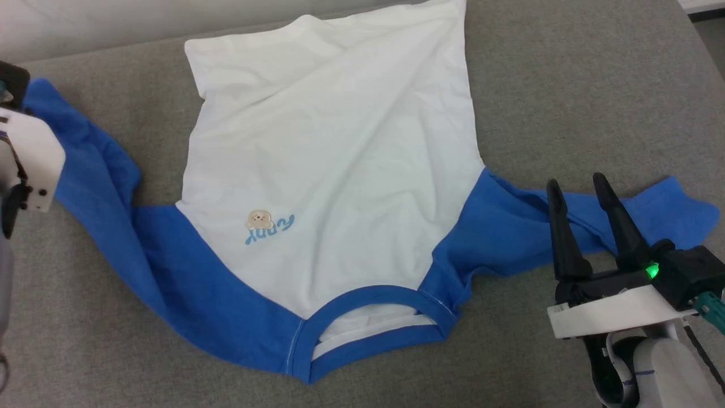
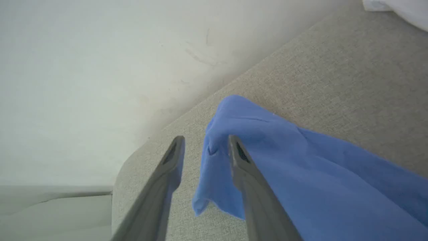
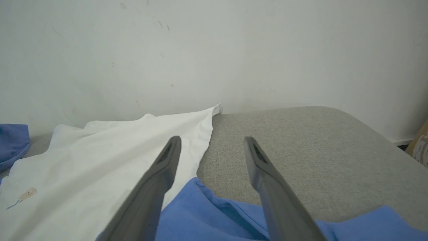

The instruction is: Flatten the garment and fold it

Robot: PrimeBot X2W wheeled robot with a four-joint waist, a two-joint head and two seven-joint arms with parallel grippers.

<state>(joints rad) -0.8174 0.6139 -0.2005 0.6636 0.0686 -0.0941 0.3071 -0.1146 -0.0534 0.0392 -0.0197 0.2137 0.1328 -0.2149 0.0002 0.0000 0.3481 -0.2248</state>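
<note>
The garment (image 1: 328,141) lies face up on the grey table, its blue neck band (image 1: 368,294) toward me and the bear print (image 1: 259,217) on the chest. The white body is wrinkled. One blue sleeve (image 1: 96,187) stretches up to the far left, where my left arm's white housing (image 1: 28,158) hovers. In the left wrist view my left gripper (image 2: 205,140) stands open, and the bunched sleeve end (image 2: 240,113) lies on the table beyond the fingers. My right gripper (image 1: 576,182) is open just over the other sleeve (image 1: 668,209), with nothing held (image 3: 212,139).
The grey padded table (image 1: 566,85) ends at a pale wall (image 3: 214,50) along the far side. Its rounded left corner (image 2: 130,160) lies close to my left fingers. A brown box edge (image 3: 421,144) shows beyond the table's right end.
</note>
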